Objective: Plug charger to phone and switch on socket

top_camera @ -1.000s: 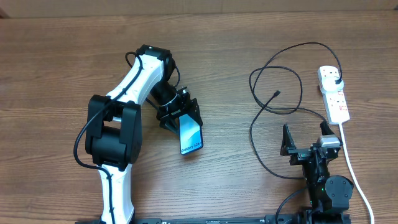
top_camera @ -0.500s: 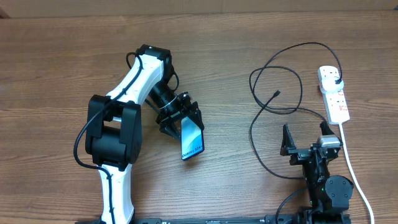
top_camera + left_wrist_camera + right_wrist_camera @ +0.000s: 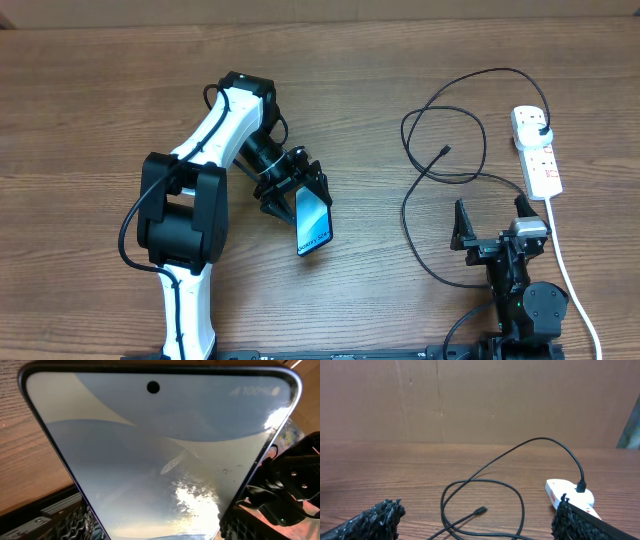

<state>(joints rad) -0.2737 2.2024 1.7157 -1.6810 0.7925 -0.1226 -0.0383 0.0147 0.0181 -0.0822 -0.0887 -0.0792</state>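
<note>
Left gripper (image 3: 298,197): clamped across phone (image 3: 312,222), well left of socket (image 3: 536,150).
Right gripper (image 3: 492,228): jaws wide, empty.
Charger tip (image 3: 444,151): near socket's left, ahead of right jaws; right arm nearer.

Phone (image 3: 160,460) screen, left wrist view: faint status readout near one top corner, looks like "100%". Overhead: one dark text line at the screen's lower end, too small to read. Socket (image 3: 537,150) red markings: illegible.
</note>
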